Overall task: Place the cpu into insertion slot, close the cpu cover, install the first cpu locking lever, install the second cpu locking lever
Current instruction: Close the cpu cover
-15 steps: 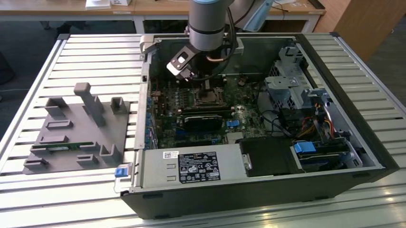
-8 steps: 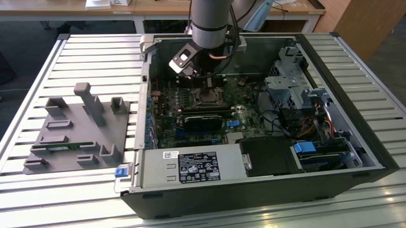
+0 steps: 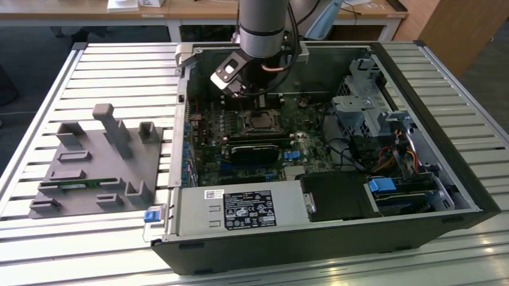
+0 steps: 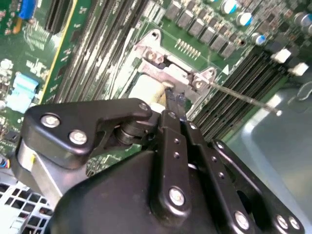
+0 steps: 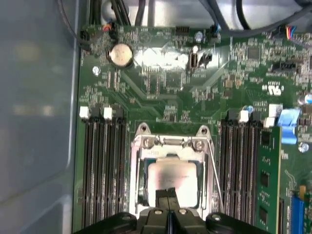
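- Reaching down into an open computer case [image 3: 445,179], the arm [image 3: 263,24] stands over the motherboard [image 5: 165,92]; the case lies on a slatted counter [image 3: 119,65].
- The hand [image 5: 168,197] hangs directly over the socket area. In the first wrist view its two dark fingertips are pressed together with only a thin seam between them, and nothing is pinched.
- The cpu [image 5: 173,175], dull silver, sits flat in the insertion slot [image 5: 142,181], with a dark strip of the slot showing along one edge of the chip.
- The cpu cover [image 5: 168,142] lies down around the chip, which shows through its square window.
- The fingertips overlap the near edge of the chip; I cannot tell whether they touch it.
- A thin metal locking lever [image 5: 217,178] slants away from one corner of the cover, crossing over the memory slots [image 5: 102,170] on that side.
- A round coin battery [image 5: 121,54] sits farther up the board.
- On the exterior view's left, close beside the case, a grey moulded fixture [image 3: 95,167] rests on the counter; a power supply [image 3: 238,210] fills the case's near corner.
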Controlling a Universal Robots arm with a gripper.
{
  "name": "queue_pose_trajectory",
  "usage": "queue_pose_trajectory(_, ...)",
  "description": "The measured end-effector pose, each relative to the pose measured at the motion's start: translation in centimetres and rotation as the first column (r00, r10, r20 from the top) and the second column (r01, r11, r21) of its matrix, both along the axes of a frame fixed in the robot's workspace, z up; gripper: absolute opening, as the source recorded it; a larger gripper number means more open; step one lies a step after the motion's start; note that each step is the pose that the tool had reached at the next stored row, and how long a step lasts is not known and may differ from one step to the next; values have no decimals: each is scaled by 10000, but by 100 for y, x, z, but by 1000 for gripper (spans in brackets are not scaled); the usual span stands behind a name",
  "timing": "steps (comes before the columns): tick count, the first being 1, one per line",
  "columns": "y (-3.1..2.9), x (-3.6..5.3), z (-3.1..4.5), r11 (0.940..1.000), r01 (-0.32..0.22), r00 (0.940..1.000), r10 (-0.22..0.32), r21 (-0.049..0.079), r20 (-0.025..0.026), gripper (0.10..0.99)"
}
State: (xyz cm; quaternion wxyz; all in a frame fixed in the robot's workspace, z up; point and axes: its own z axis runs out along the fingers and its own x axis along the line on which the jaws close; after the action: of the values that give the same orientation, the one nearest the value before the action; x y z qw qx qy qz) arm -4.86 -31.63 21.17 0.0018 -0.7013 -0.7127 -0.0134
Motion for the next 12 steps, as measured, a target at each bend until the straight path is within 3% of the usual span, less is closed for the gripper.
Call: queue_pose_trajectory(12,-11,-35,-94,10000,-2,10000,2,-1,-18,106)
